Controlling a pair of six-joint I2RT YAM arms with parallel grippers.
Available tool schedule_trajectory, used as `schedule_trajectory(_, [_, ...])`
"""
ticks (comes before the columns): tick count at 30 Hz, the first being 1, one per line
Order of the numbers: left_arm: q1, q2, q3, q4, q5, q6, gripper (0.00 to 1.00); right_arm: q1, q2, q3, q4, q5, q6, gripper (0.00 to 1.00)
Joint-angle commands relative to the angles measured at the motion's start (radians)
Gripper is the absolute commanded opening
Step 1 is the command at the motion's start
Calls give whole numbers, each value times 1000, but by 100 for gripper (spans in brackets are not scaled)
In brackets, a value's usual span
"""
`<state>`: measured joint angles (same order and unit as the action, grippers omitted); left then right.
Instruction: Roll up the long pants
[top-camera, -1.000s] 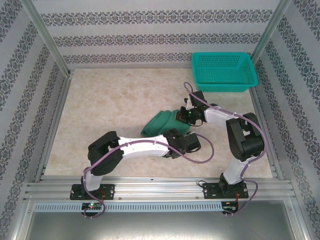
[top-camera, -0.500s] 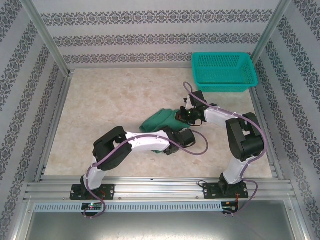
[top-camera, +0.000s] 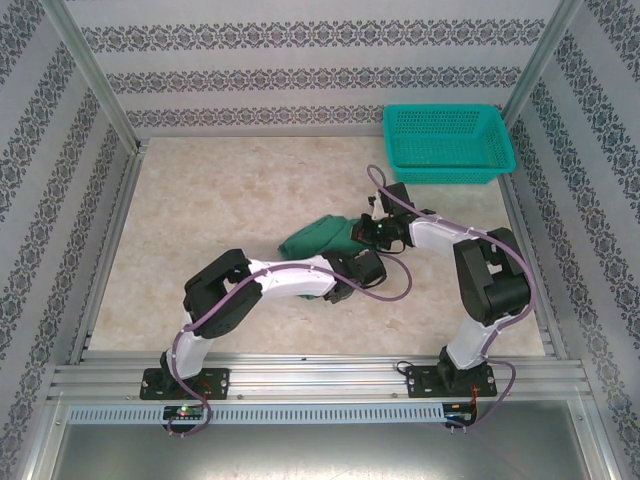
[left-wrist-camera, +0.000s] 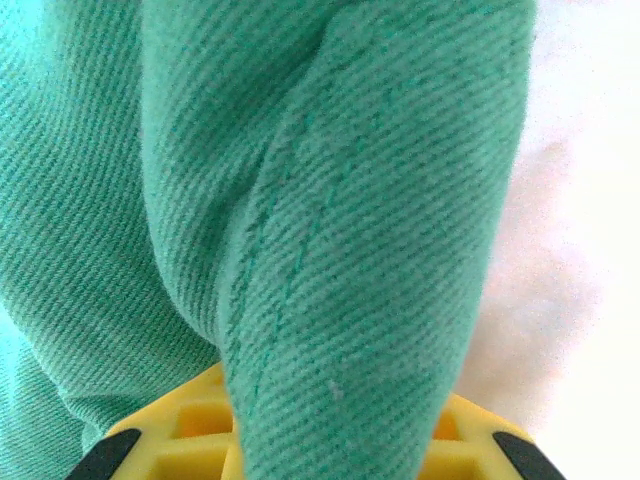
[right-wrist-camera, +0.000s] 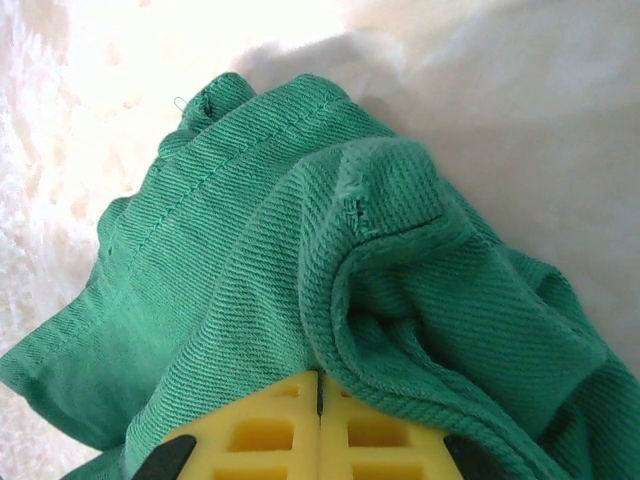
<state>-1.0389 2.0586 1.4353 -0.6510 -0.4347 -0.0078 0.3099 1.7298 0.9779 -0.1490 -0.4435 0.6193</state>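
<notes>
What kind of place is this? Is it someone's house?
Probably a robot test booth, not a house: a metal frame boxes in the table, two robot arms are bolted at its near edge, working on the long pants.

Bright, even overhead light floods the scene, shadows soft and short. Up close, the pale table (left-wrist-camera: 580, 200) burns out to white glare; the long pants (left-wrist-camera: 350, 250) show crisp weave.

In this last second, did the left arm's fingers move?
Yes. The left fingers moved away from the near rail, down onto the long pants.
</notes>
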Motion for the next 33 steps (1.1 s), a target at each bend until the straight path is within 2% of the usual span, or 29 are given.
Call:
schedule_trajectory(1, [19,31,-33,-101,315,-60,0,-49,-66,-39,-132,131,-3,3])
schedule_trajectory(4, [22,23,17,-151,421,-76,0,-73,-157,-15,-184,213,-22,14])
schedule_trajectory(8, [43,19,80,-187,545,-113,0,-105,-240,-5,-217,237,-24,24])
schedule_trajectory(13, [114,-4,92,-145,817,-195,3,-111,-279,2,-277,242,-40,26])
schedule_trajectory(18, [200,-30,70,-76,1011,-281,4,-112,-338,-33,-285,239,-20,26])
schedule_trajectory(23, [274,-67,-11,54,1173,-395,5,-112,-401,-54,-297,235,-9,27])
schedule_trajectory(28, [339,-129,-136,255,1287,-542,4,-107,-392,-47,-292,162,1,28])
schedule_trajectory(31, [379,-169,-208,366,1319,-633,5,-85,-365,-43,-284,140,3,28])
schedule_trajectory(32, [390,-183,-229,393,1322,-653,5,-76,-357,-43,-281,141,3,32])
schedule_trajectory(33, [401,-195,-249,425,1331,-677,5,-68,-349,-45,-273,131,4,40])
